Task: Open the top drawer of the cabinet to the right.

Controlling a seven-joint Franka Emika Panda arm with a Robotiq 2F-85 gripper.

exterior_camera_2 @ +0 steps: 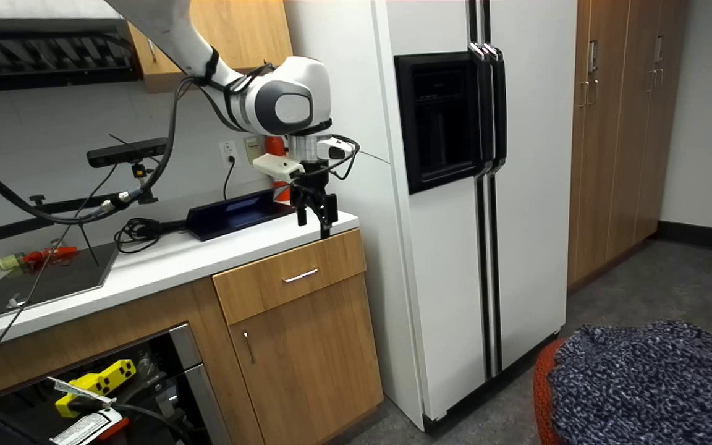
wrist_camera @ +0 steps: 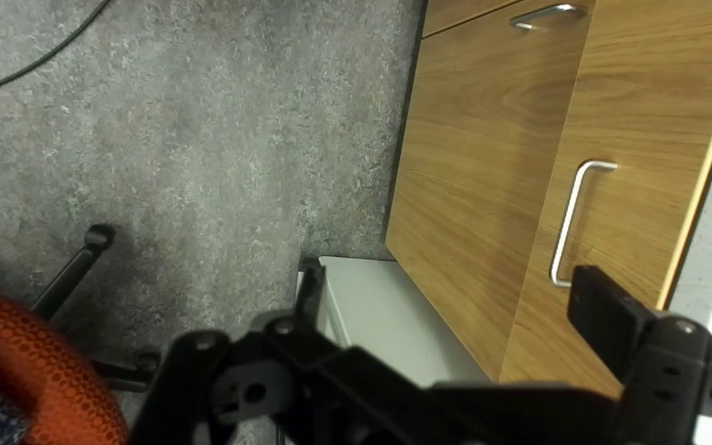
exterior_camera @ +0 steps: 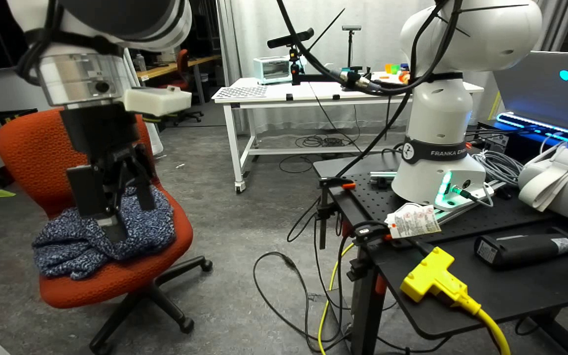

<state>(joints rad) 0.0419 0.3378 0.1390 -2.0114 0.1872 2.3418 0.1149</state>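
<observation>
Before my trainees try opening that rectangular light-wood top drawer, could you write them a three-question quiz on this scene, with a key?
1. True or false: in the wrist view, the black two-fingered gripper has its jaws apart.
2. What lies on the seat of the textured orange chair?
a) a grey laptop
b) a crumpled, speckled blue-and-white cloth
c) a yellow power block
3. Which large appliance stands beside the rectangular light-wood top drawer?

Key:
1. True
2. b
3. The tall white refrigerator
</observation>
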